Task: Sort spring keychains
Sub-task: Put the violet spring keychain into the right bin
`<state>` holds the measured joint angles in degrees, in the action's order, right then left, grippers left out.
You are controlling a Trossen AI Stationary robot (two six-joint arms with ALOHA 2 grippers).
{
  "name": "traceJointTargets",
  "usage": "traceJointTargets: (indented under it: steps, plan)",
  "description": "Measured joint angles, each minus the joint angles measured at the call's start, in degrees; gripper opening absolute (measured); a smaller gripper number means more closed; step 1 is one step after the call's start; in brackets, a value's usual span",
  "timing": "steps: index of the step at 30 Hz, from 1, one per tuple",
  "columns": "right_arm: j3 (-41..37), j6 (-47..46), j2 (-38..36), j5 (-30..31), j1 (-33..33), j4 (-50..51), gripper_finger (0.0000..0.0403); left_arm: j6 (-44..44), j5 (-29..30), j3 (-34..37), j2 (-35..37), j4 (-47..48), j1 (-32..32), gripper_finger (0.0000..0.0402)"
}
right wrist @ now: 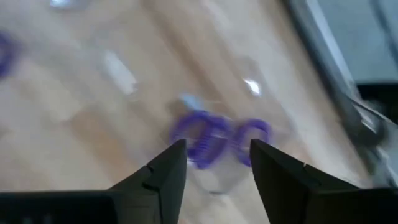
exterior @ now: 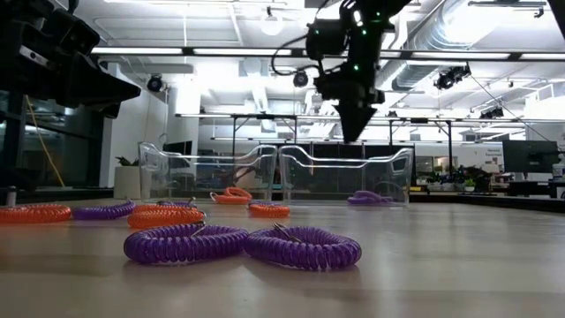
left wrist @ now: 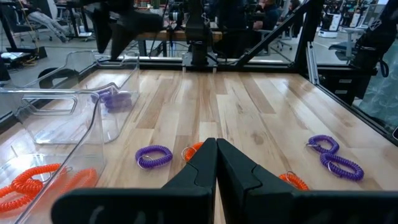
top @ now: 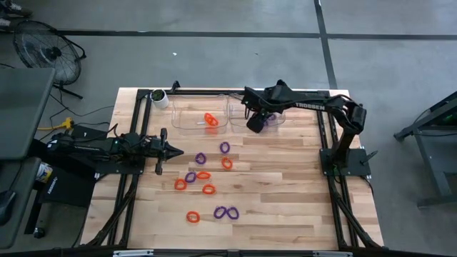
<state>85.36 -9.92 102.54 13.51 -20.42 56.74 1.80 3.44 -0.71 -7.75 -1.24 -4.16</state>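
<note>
Orange and purple spring keychains lie scattered on the wooden table, among them a purple pair (top: 226,212) and an orange one (top: 208,189). Two clear bins stand at the far edge. The left bin (top: 187,114) holds orange keychains (top: 211,120); the right bin (top: 277,123) holds purple keychains (right wrist: 202,140). My right gripper (right wrist: 217,155) hangs open above the right bin (exterior: 353,172), holding nothing, and shows as the right gripper (exterior: 353,124) in the low view. My left gripper (left wrist: 216,149) waits shut at the table's left side (top: 168,150).
A small white pot with a plant (top: 159,98) stands at the far left corner. Dark frame rails (top: 328,135) run along the table's sides. Bare wood shows on the table's right half (top: 285,178). A fan (top: 43,50) stands on the floor beyond the table.
</note>
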Motion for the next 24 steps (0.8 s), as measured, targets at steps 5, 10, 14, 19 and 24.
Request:
traceJointTargets:
  steps: [5,10,14,19,24]
  plan:
    - [0.0,9.0,0.0,-11.0,4.3,-5.5,0.0176,0.0,0.0,0.0,0.0,0.0,0.0,0.0003]
    - [0.0,18.1,0.0,-19.5,8.8,-7.6,0.0176,0.0,0.0,0.0,0.0,0.0,0.0,0.0003]
    - [0.0,15.2,0.0,-19.3,11.3,-9.3,0.0177,0.0,0.0,0.0,0.0,0.0,0.0,0.0003]
    - [0.1,-8.6,1.4,-16.3,13.1,-11.3,0.0177,0.0,0.0,0.0,0.0,0.0,0.0,0.0003]
    - [0.1,-31.3,4.3,-17.2,15.3,-14.2,0.0177,0.0,0.0,0.0,0.0,0.0,0.0,0.0003]
